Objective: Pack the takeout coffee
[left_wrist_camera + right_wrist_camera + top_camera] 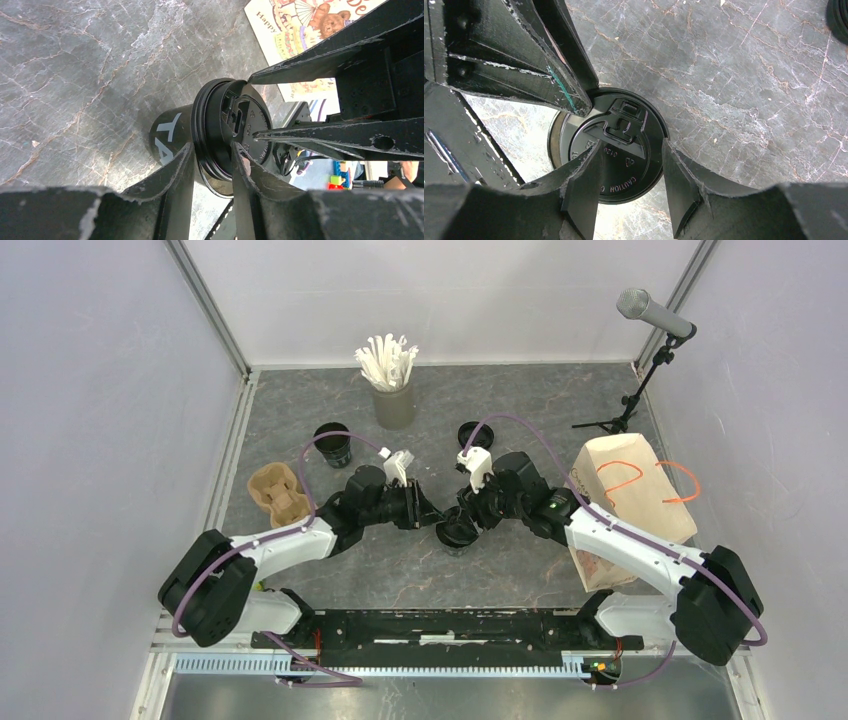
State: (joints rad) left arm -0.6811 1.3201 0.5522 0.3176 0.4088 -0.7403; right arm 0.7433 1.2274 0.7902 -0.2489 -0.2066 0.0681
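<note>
Nearest the arm bases, mid-table, a black cup stood upright w/ its lid on. Both grippers met over it. The overhead cam showed only that much, since the arms hid the fingertips.

L wrist cam gave the detail. The L gripper sat close round the lid's rim, w/ one finger against the cup wall under the rim and the other on the lid top. Whether it really pinched, couldn't tell. Only this view showed white letters "TA" on the cup wall; the rest of the word was hidden.

R wrist cam looked down on the lid. The R gripper was part-open, tips over the lid's top. The lid was wider than the gap and nothing was clamped btw the tips. "CAUTION" was readable on the lid in this view only.

To the R lay a brown paper bag w/ orange handles. L wrist cam caught a teddy-bear picture, cut off by the frame edge. To the L sat a pulp carrier.

Further back:
- an open black cup
- a round black thing, cup or lid unclear

Farthest were a grey cup of straws and a mic on a stand, back-R corner.
</note>
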